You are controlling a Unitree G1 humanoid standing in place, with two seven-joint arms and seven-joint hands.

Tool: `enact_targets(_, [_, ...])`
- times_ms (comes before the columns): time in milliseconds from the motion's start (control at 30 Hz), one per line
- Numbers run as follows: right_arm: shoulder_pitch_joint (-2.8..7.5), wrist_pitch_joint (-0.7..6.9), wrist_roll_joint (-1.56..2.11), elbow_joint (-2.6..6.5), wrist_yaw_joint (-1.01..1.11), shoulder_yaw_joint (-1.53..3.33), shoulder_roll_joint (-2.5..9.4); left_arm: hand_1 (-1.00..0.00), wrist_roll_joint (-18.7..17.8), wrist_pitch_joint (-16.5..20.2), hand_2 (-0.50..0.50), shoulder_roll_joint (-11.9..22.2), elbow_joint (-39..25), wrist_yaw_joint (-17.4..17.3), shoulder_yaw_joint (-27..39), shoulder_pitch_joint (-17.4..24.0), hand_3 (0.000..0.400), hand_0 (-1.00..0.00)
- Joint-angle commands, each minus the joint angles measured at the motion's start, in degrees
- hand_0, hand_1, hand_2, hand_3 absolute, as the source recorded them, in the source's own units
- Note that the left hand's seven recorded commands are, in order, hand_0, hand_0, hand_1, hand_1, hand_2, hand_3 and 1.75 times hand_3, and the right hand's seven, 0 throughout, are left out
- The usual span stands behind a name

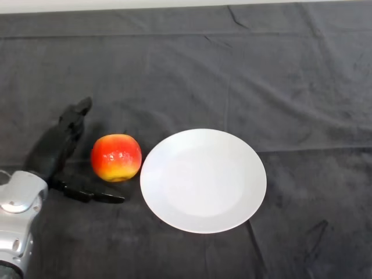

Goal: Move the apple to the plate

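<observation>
A red and yellow apple (116,157) sits on the dark cloth just left of a white plate (203,181), close to its rim. My left hand (57,146) lies on the cloth left of the apple, open. Its fingers (77,116) stretch up past the apple's far left side, and its thumb (96,196) reaches along the cloth below the apple. The apple sits in the gap between them, and no part of the hand visibly touches it. The plate has nothing on it.
The dark cloth (290,87) covers the whole table, with creases along the back and a fold near the plate's lower right. A pale strip of the table's far edge (174,3) shows at the top.
</observation>
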Motion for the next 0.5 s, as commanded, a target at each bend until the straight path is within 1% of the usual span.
enact_targets(33, [-1.63,-0.44,1.21,-1.28,-0.85,0.11,-0.09,0.00,0.91,-0.12,0.00,1.42,-2.19,-0.24,-0.97,0.97,0.000,0.00])
enact_targets(100, [-1.62,-0.43,1.22,-1.30,-0.86,0.12,-0.09,0.00,1.27,-0.65,0.00,1.53,-1.09,0.27,-0.96,0.33,0.000,0.00])
enact_targets(133, [-1.62,-0.43,1.22,-1.31,-0.87,0.12,-0.08,0.00,1.54,-1.03,-0.10,1.56,-0.40,0.74,-0.93,-0.02,0.082,-0.20])
enact_targets(167, [-1.62,-0.42,1.22,-1.32,-0.88,0.12,-0.08,-0.01,1.75,-1.30,-0.25,1.59,0.09,1.15,-0.88,-0.27,0.205,-0.51])
enact_targets(200, [-1.61,-0.42,1.23,-1.32,-0.88,0.12,-0.08,-0.06,1.97,-1.60,-0.28,1.62,0.60,1.61,-0.82,-0.51,0.246,-0.62])
enact_targets(233, [-1.61,-0.42,1.23,-1.33,-0.89,0.12,-0.08,-0.51,2.28,-2.03,-0.24,1.65,1.30,2.28,-0.73,-0.81,0.400,-1.00])
enact_targets(267, [-1.61,-0.41,1.24,-1.33,-0.89,0.13,-0.08,-0.56,2.53,-2.36,-0.22,1.65,1.80,2.85,-0.66,-1.01,0.400,-1.00])
enact_targets(300, [-1.61,-0.41,1.24,-1.34,-0.90,0.13,-0.08,-0.88,2.81,-2.70,-0.06,1.64,2.30,3.47,-0.60,-1.20,0.400,-1.00])
enact_targets(333, [-1.61,-0.41,1.24,-1.34,-0.90,0.13,-0.08,-1.00,3.26,-3.17,0.00,1.57,2.96,4.45,-0.57,-1.44,0.400,-1.00])
enact_targets(500, [-1.61,-0.40,1.26,-1.34,-0.91,0.13,-0.08,-1.00,5.76,-5.15,0.00,1.31,5.10,9.17,-0.76,-2.48,0.400,-1.00])
